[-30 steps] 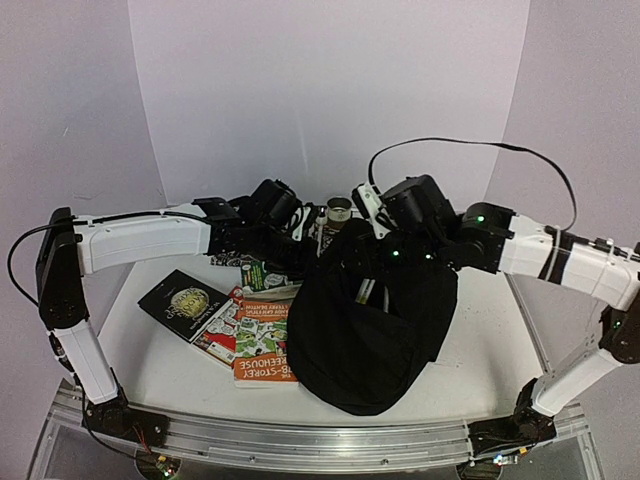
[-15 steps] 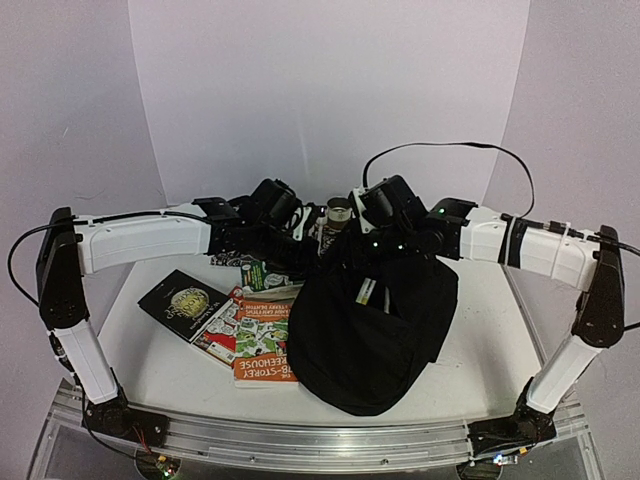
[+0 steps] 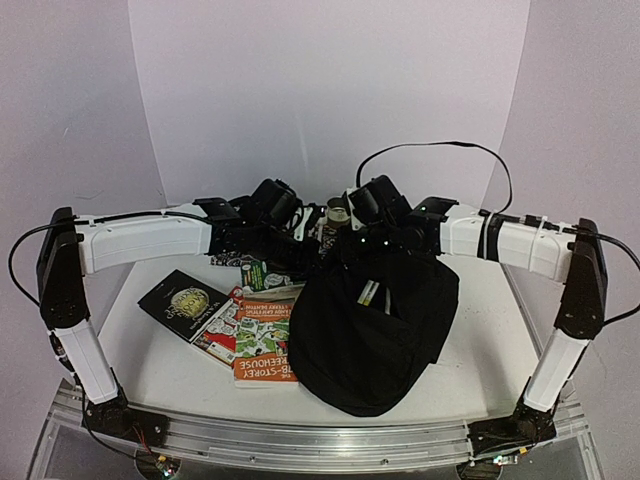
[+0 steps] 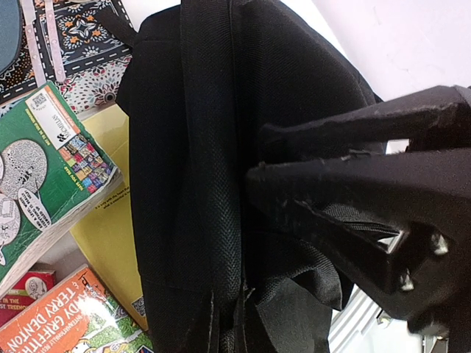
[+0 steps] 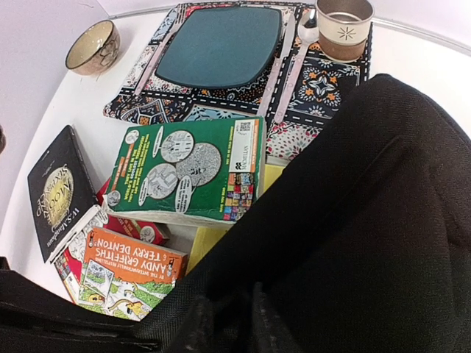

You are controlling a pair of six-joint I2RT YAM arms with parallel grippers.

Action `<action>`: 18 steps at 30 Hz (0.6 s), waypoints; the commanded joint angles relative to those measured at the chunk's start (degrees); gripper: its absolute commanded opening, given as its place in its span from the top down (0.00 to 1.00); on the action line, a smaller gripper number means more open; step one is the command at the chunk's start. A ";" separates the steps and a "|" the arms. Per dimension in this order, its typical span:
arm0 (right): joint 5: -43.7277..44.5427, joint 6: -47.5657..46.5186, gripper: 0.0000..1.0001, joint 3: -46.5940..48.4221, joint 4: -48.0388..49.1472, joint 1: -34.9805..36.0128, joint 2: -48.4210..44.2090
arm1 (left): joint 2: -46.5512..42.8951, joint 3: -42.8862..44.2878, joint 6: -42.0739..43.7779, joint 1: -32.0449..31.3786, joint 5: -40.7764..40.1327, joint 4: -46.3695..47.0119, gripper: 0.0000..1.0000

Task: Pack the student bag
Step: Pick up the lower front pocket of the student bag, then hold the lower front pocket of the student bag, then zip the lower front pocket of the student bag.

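Observation:
The student bag (image 3: 370,330), a big black fabric backpack, lies in the middle of the table with its top towards the back. My left gripper (image 3: 305,262) is shut on a black fold at the bag's upper left edge; in the left wrist view both fingers (image 4: 316,198) press together on the bag (image 4: 206,147). At the bag's top edge, my right gripper (image 3: 352,255) has its two dark fingertips (image 5: 197,331) close together, with black fabric of the bag (image 5: 383,220) between them. Pale edges of books show inside the bag's opening.
Left of the bag lie a green book (image 5: 184,169), an orange book (image 5: 125,283), a black book (image 5: 55,187) and a yellow item (image 5: 213,235). Behind them are a patterned placemat with a teal pad (image 5: 221,44), a bowl (image 5: 92,45) and a cup (image 5: 344,26).
My right arm has swung left and stretched out over the bag's top, its jaws narrowing onto the fabric. The bag's top has sunk flatter. The left arm has not moved.

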 commanded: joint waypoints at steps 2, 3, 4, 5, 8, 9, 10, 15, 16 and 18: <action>-0.83 -0.13 0.94 1.21 -0.31 -0.27 -0.82 | -0.79 3.80 0.20 0.46 -1.62 4.11 1.00; -0.83 -0.51 0.97 0.72 -0.31 -0.27 -1.69 | -0.95 3.46 0.16 0.42 -2.27 4.11 1.00; -0.68 -0.98 0.99 0.12 -0.31 -0.29 -2.54 | -1.22 3.02 0.04 0.48 -2.94 4.11 1.00; -0.43 -1.50 1.00 -0.70 -0.31 -0.31 -3.35 | -1.54 2.54 -0.11 0.53 -3.56 4.11 1.00; 0.59 -2.53 1.00 -3.61 -0.31 -0.42 -6.72 | -2.30 1.09 -1.33 1.07 -5.06 4.11 1.00; 0.72 -2.80 1.00 -4.65 -0.31 -0.46 -7.74 | -2.52 0.47 -1.85 1.42 -5.32 4.11 1.00; 0.74 -3.05 1.00 -5.57 -0.31 -0.45 -8.96 | -2.74 -0.22 -2.45 1.97 -5.35 4.12 1.00; 1.41 -3.93 1.00 -10.92 0.20 -0.45 -14.24 | -3.91 -3.39 -6.10 4.34 -5.07 4.21 1.00; 2.04 -4.19 1.00 -12.63 0.51 -0.48 -15.21 | -4.13 -3.91 -6.70 4.52 -5.16 4.28 1.00; 2.98 -4.62 1.00 -15.76 1.66 -0.42 -16.76 | -4.67 -4.69 -7.53 4.84 -5.21 4.62 1.00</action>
